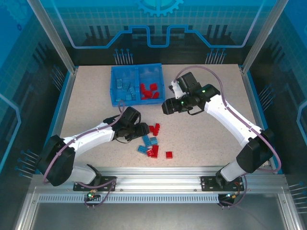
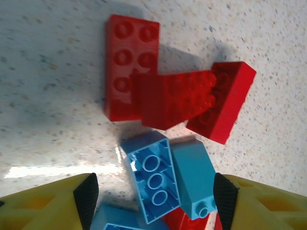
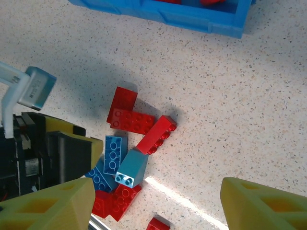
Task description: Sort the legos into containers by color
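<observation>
Between left fingers (image 2: pixel 45 211) (spread wide): light blue legos (image 2: pixel 152 179) | right fingers (image 3: pixel 48 206) spread too

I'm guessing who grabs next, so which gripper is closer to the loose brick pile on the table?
Left. The left gripper sits open at the pile, blue bricks between its fingers. The right gripper hovers open farther off, back toward the bin.

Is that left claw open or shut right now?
Open. The left gripper has its black pads spread wide, with light blue bricks lying between them.
</observation>
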